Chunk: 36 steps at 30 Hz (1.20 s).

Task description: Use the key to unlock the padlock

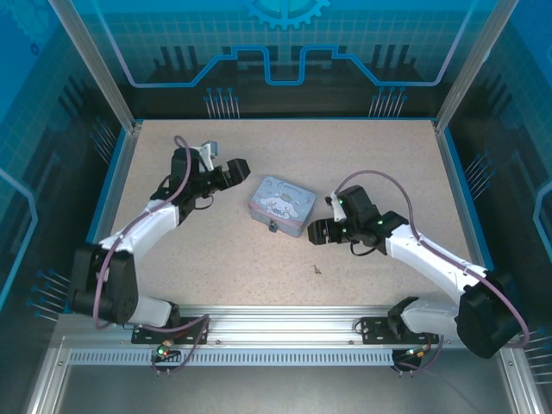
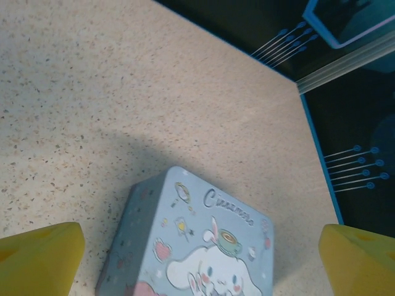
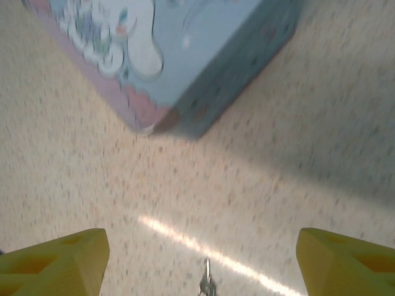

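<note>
Your two arms flank a pale blue rectangular tin with a cartoon-printed lid, lying near the middle of the speckled beige tabletop. The tiny dark metal padlock sits tight against the tin's near side. From the overhead camera it is a small dark spot, too small to tell whether its shackle is closed. The thin dark metal key lies flat on the bare tabletop, nearer to you than the tin and off to its right, apart from both tin and padlock.

Your left gripper hovers near the tin's far left corner, its jaws spread wide and holding nothing. In its wrist camera the yellow fingertips sit at the bottom corners of the frame, with the tin's lid between and beyond them.

Your right gripper is just right of the tin's near corner, its jaws likewise wide apart and empty. In its blurred wrist camera, the key shows as a sliver at the bottom edge, between the two yellow fingertips, with the tin's corner farther ahead.
</note>
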Tool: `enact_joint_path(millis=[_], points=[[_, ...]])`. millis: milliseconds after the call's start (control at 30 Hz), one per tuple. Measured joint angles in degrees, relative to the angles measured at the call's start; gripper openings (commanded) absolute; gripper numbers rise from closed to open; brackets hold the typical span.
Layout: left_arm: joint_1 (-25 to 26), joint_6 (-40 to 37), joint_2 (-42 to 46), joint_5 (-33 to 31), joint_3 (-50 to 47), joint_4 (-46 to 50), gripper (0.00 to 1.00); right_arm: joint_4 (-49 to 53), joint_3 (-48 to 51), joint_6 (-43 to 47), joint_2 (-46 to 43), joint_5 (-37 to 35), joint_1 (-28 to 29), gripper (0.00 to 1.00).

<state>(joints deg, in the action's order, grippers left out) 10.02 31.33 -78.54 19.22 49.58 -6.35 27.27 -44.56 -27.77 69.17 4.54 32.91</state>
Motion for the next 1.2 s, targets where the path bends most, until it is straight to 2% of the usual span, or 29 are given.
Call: enact_joint_path(millis=[200, 467, 733, 1033, 1200], points=[[0.0, 0.0, 11.1, 0.0, -8.9, -0.6, 0.99, 7.6, 0.9, -3.2, 2.6, -0.4, 6.2, 0.69], [-0.5, 0.0, 20.2, -0.5, -15.1, 0.7, 0.99, 12.5, -2.2, -4.6, 13.3, -2.0, 10.0, 0.55], [-1.4, -0.1, 22.2, -1.0, -15.3, 1.6, 0.99, 13.0, -7.6, -4.9, 21.2, -4.0, 13.0, 0.45], [-1.7, -0.4, 22.2, -1.1, -15.4, 2.6, 0.99, 14.1, -8.3, -4.9, 23.6, -5.1, 13.2, 0.43], [-1.7, -0.9, 22.2, -1.5, -15.4, 2.7, 0.99, 14.3, -8.5, -4.8, 25.0, -5.2, 13.2, 0.38]])
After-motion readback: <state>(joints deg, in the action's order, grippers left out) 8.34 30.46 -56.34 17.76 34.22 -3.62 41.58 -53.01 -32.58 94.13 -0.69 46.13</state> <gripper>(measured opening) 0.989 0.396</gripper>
